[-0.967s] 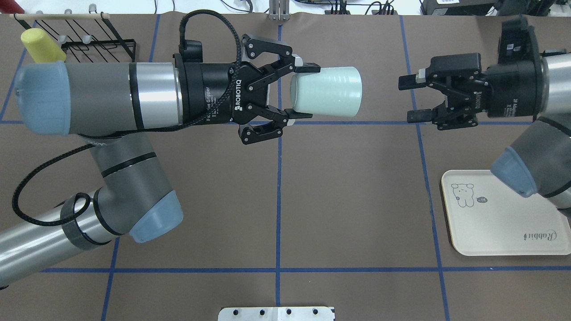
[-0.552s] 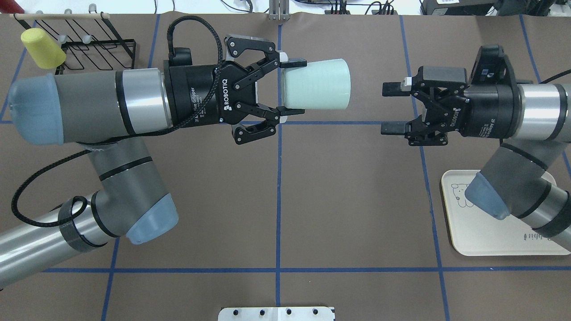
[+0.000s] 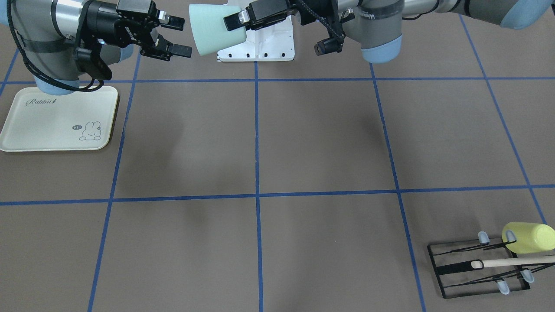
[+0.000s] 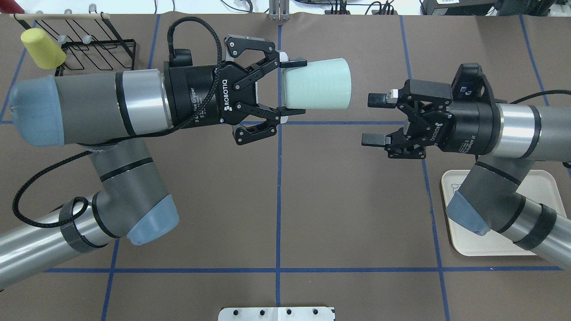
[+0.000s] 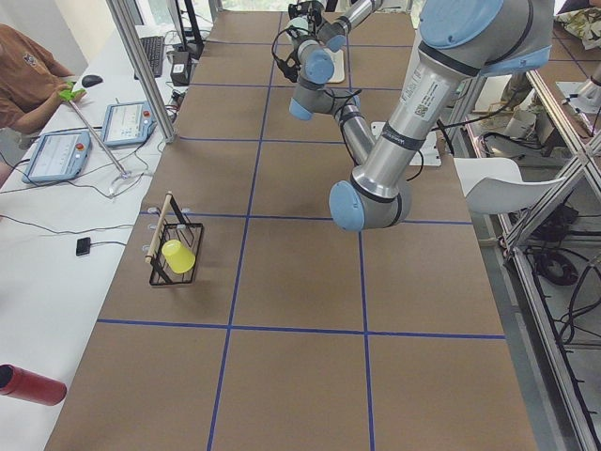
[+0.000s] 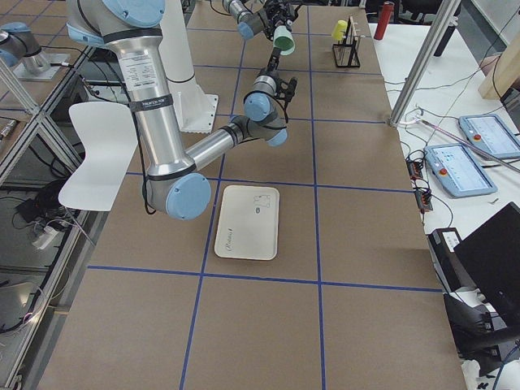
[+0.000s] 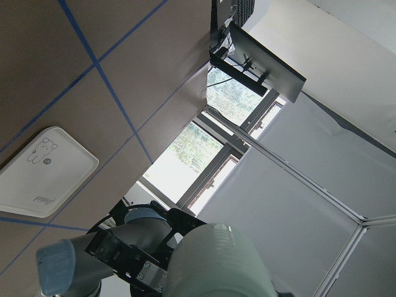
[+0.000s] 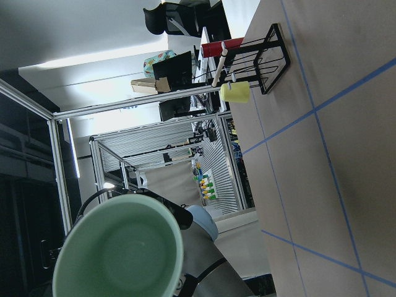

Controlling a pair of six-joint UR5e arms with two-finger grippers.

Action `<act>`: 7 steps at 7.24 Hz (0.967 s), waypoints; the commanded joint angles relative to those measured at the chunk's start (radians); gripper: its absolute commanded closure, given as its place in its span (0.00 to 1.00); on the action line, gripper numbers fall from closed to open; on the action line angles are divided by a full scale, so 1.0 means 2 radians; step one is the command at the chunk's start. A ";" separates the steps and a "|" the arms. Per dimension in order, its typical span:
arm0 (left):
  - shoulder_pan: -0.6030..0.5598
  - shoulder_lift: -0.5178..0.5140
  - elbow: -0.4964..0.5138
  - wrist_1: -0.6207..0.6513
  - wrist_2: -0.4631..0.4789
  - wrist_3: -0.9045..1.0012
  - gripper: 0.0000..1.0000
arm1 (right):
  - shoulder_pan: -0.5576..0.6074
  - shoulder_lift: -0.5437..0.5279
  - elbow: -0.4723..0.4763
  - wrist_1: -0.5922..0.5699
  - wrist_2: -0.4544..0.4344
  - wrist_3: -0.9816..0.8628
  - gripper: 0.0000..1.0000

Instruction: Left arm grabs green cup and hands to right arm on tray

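Green cup (image 4: pixel 316 84) hangs sideways in the air over the table (image 4: pixel 348 200), with the left gripper (image 4: pixel 294 87) jaws clamped across its narrower base end and its open mouth facing the other arm. It looks like light, stiff, smooth plastic, probably slippery on the taper, so it is best taken across the wall just behind the rim. Right gripper (image 4: pixel 372 119) hovers level and near the mouth without touching, jaws spread wide and holding nothing, not quite lined up with the cup's axis in the overhead view. Tray (image 4: pixel 482 245) lies well apart, under the right arm's elbow.
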 commanded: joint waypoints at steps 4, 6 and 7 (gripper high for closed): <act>0.013 0.000 -0.004 -0.004 -0.001 -0.039 1.00 | -0.001 0.008 -0.003 0.001 -0.003 0.000 0.05; 0.017 -0.002 -0.007 -0.004 -0.001 -0.054 1.00 | -0.001 0.010 -0.003 0.001 -0.003 0.000 0.05; 0.018 -0.005 -0.010 -0.004 -0.001 -0.058 1.00 | -0.001 0.011 -0.003 0.001 -0.003 0.000 0.05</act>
